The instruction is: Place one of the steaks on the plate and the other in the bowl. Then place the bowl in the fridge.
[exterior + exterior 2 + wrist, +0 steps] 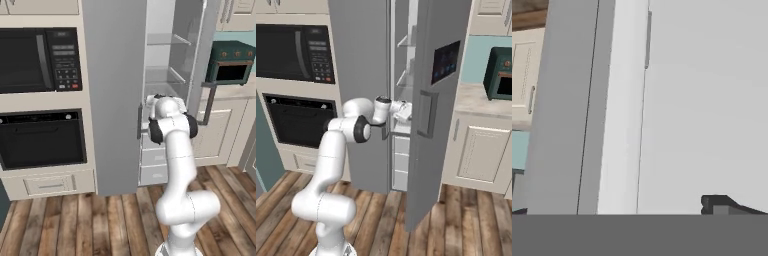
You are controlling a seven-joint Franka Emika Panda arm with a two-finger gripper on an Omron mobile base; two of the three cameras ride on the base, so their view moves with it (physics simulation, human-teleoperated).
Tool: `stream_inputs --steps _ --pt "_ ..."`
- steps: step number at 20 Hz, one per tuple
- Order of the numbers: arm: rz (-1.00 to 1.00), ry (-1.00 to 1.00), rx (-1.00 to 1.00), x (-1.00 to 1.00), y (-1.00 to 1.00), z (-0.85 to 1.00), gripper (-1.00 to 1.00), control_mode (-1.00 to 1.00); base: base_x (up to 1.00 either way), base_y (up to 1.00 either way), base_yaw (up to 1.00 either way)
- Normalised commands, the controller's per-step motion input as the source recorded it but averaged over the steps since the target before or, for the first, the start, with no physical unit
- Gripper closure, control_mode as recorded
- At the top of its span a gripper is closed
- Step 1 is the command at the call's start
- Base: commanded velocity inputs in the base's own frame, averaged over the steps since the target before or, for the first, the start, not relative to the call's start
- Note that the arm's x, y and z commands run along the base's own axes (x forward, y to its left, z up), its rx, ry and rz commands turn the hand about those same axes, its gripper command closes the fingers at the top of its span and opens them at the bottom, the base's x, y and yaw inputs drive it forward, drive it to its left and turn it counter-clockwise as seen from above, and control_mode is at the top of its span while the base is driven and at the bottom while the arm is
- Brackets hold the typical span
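The fridge (115, 95) is tall and grey, with its left door shut and its right door (436, 100) partly open, a dark touchscreen on its face. My gripper (403, 112) reaches into the gap between the two doors at about mid height, over a shelf (160, 80). In the hand view the gripper (619, 210) faces a plain pale fridge surface (702, 100). One dark fingertip (719, 204) shows at the lower right, the jaws stand wide apart and nothing lies between them. The steaks, the plate and the bowl are out of view.
A black microwave (40, 60) and a built-in oven (42, 140) fill the wall left of the fridge. A green toaster oven (498, 72) stands on the counter to the right. White drawers (152, 160) sit low inside the fridge. The floor is wood.
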Motion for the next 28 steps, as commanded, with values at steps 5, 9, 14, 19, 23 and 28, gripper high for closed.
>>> stream_inputs --steps 5,9,14,19,23,28 --pt "0.10 -0.01 0.02 0.01 -1.00 -0.01 -1.00 -1.00 0.00 0.00 0.00" --pt "0.08 0.00 0.08 0.00 -1.00 -0.12 -1.00 -1.00 0.00 0.00 0.00" --pt "-0.01 0.03 0.09 0.24 -1.00 -0.72 -1.00 -1.00 0.00 0.00 0.00" --pt "0.00 0.10 0.00 0.35 -0.66 -0.48 -1.00 -1.00 0.00 0.00 0.00" --pt "0.00 0.02 0.09 -0.13 0.29 -0.06 -1.00 -1.00 0.00 0.00 0.00" --pt "-0.20 0.01 0.02 -0.61 0.71 0.15 -1.00 -1.00 0.00 0.00 0.00"
